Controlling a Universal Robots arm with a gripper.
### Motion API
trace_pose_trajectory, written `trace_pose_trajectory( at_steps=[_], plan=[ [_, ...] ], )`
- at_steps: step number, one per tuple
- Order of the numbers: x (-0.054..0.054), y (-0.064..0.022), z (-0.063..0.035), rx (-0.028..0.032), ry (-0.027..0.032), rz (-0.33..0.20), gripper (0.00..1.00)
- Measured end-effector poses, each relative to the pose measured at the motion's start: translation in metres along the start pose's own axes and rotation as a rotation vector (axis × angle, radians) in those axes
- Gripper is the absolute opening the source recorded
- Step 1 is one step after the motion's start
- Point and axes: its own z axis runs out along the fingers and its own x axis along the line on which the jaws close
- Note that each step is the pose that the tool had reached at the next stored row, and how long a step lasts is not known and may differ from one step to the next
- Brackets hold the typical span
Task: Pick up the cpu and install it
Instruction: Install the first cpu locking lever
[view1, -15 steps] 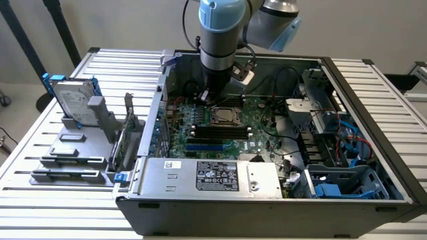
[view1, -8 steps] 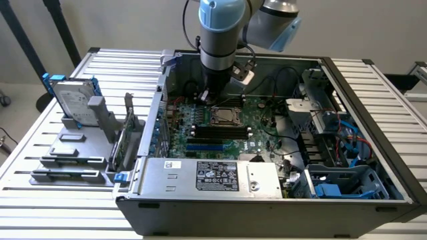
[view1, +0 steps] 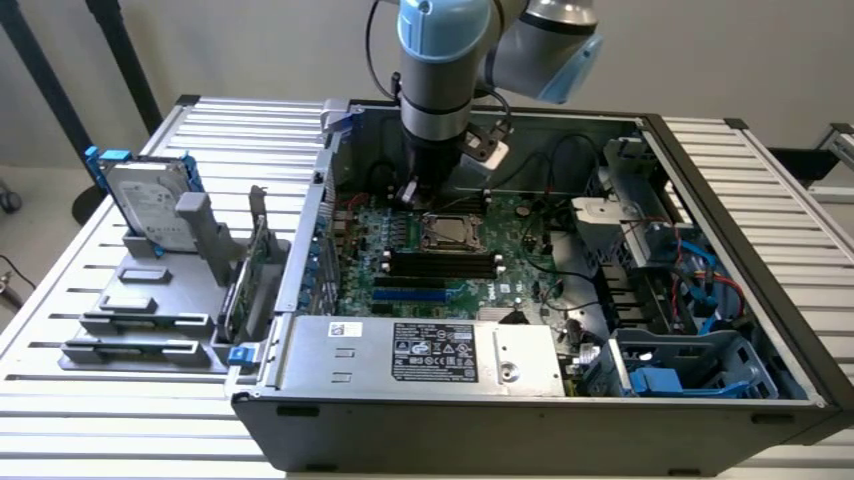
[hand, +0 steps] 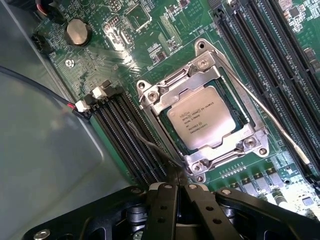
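Silvery-grey and square, the cpu (hand: 201, 116) lies flat inside the motherboard's socket frame (hand: 202, 107), printed side up, with the metal frame surrounding it on all four sides. A thin wire lever (hand: 272, 122) runs alongside the socket, lying at a slant across the board. Black memory slots (hand: 127, 135) flank the socket on one side and more run along the other. A round coin battery (hand: 77, 31) sits on the green motherboard (hand: 150, 45) well away from the socket.

The gripper (hand: 177, 192) hangs just off one corner of the socket frame, its black fingers (hand: 162, 205) pressed together with nothing between them. In the exterior view the arm (view1: 438, 70) reaches down into the open computer case (view1: 534, 420), with the gripper (view1: 411, 190) above the board beside the socket (view1: 454, 232). On the slatted table (view1: 80, 300), towards the exterior view's left, a hard drive with blue brackets (view1: 144, 205) stands upright in a grey holder (view1: 154, 320).
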Motion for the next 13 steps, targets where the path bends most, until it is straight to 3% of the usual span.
trace_pose_trajectory(
  at_steps=[7,13],
  plan=[
    [0.0028,0.0005,0.0019,-0.0015,-0.0020,0.000,0.11],
    [0.0044,0.0019,0.0035,-0.0060,-0.0088,0.000,0.11]
  ],
)
